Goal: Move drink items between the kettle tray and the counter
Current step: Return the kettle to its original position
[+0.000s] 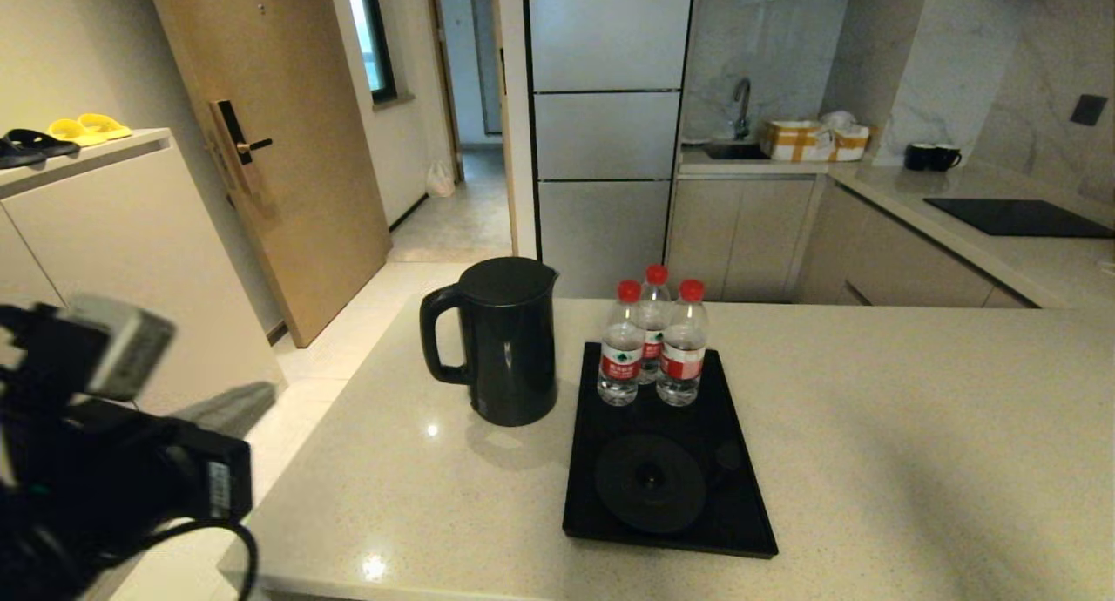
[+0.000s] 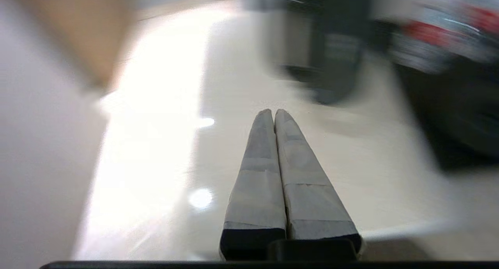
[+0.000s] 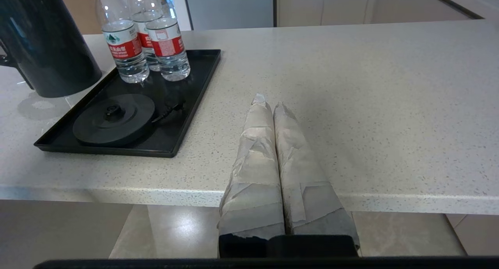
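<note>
One kettle [image 1: 508, 341] stands upright on the tabletop [image 1: 871, 427], just left of the tray [image 1: 732, 462], its handle pointing left and its spout toward the far right. The tray holds three water bottles [image 1: 652, 344] at its far end and a bare base disc [image 1: 651, 483] nearer. The left hand [image 2: 274, 113] hovers off the tabletop's left edge, fingers pressed together; the right hand [image 3: 269, 103], fingers likewise together, sits at the near edge.

- Electric kettle [image 1: 510, 340]: glossy black all over.
- Kettle tray [image 1: 736, 462]: glossy black, with a matt black round base disc [image 1: 651, 483].
- Counter [image 1: 915, 427]: light beige stone, finely speckled.
- Three water bottles [image 1: 652, 340]: clear, with red caps and red-and-white labels.
- Left gripper [image 2: 273, 111] and right gripper [image 3: 269, 101]: fingers wrapped in grey tape.
- Sandals [image 1: 87, 129]: yellow.
</note>
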Controlling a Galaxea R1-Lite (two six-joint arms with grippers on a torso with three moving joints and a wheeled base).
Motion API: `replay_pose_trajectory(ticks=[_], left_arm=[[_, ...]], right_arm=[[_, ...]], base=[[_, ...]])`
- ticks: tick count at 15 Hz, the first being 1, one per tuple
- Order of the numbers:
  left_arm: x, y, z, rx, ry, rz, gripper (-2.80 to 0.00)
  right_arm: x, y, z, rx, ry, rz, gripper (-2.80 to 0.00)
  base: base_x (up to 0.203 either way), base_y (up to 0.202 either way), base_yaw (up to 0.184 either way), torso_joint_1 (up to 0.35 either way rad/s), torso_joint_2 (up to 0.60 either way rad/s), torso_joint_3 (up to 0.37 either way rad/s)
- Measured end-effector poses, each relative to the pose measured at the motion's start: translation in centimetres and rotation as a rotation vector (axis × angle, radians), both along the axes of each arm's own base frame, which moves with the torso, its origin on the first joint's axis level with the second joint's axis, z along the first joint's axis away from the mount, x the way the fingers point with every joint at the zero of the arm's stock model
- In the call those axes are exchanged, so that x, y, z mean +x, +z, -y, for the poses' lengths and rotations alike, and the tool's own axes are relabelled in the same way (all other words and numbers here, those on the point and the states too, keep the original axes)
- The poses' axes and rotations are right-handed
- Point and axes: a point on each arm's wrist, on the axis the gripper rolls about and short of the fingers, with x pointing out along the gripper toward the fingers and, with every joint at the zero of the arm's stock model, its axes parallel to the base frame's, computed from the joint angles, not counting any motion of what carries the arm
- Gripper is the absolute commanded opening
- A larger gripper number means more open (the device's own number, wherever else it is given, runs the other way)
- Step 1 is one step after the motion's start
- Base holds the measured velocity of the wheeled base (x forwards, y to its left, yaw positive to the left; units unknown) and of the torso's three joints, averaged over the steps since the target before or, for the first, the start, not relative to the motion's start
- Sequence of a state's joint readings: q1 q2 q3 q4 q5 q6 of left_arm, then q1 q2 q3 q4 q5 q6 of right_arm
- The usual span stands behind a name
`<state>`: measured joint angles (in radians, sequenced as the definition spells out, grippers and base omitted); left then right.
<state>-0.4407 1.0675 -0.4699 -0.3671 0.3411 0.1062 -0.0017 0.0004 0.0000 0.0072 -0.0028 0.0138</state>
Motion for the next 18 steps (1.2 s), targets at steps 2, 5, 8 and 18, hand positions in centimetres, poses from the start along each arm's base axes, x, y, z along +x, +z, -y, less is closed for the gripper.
replay_pose_trajectory(ticks=[2, 5, 8, 18], left_arm=[[-3.0, 3.0, -3.1, 0.000, 0.142, 0.019, -2.80], [-10.7, 5.3, -5.7, 0.000, 0.285, 0.039, -2.80], [-20.9, 5.3, -6.5, -0.006, 0.377, 0.074, -2.80], [-28.4, -3.7, -5.1, -0.196, 0.052, 0.014, -2.80]], right_arm=[[0.0, 0.0, 0.0, 0.000, 0.000, -0.001, -2.80], [0.0, 0.0, 0.0, 0.000, -0.001, 0.000, -2.80], [0.0, 0.0, 0.0, 0.000, 0.000, 0.000, -2.80], [0.0, 0.0, 0.0, 0.000, 0.001, 0.000, -2.80]], base=[[0.000, 0.000, 0.000, 0.000, 0.00, 0.000], [0.000, 0.000, 0.000, 0.000, 0.00, 0.000], [0.000, 0.000, 0.000, 0.000, 0.00, 0.000], [0.000, 0.000, 0.000, 0.000, 0.00, 0.000]])
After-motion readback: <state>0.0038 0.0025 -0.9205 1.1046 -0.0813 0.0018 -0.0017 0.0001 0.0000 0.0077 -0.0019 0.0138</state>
